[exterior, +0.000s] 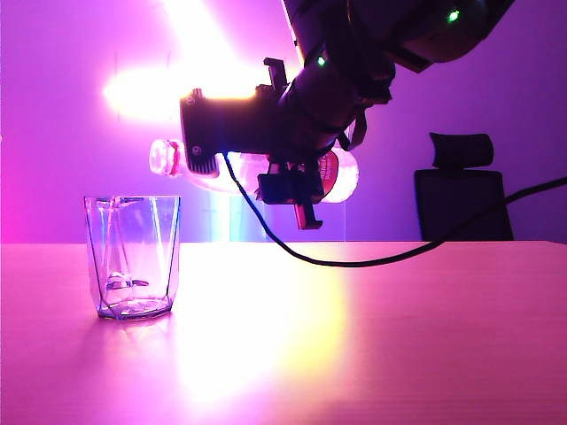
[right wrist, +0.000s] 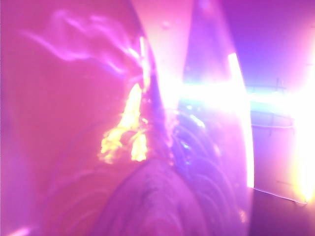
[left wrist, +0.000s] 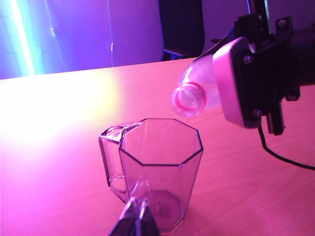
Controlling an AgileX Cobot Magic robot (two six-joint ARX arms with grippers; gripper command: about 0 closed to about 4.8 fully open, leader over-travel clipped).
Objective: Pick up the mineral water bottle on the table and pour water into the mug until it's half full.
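Right gripper (exterior: 288,173), in the upper middle of the exterior view, is clamped around the body of the bottle (exterior: 341,177), its jaws held apart only by the bottle's width. That bottle hangs in the air nearly level, its long axis running left to right across the frame, with the open neck (exterior: 164,158) at the left end and tipped slightly up. The base end pokes out to the right of the gripper, showing a bit of red label.

Below and a little left of the neck, the mug (exterior: 133,257) stands upright on the table (exterior: 399,336) in the lower left of the frame. The mouth sits above the mug's right rim and well clear of it. In the left wrist view the neck ring (left wrist: 188,100) faces the mug's opening (left wrist: 160,142) from the upper right. I see no stream falling, and the mug looks nearly empty, though the tinted light makes that hard to judge.

My reading is that the pour has yet to start: more tilt, neck downward, should send water into the mug.

Left gripper (left wrist: 135,221) shows only as dark fingertips at the bottom edge of its own view, pressed together, near the mug, holding nothing. The right wrist view is filled by blurred, glaring bottle plastic.
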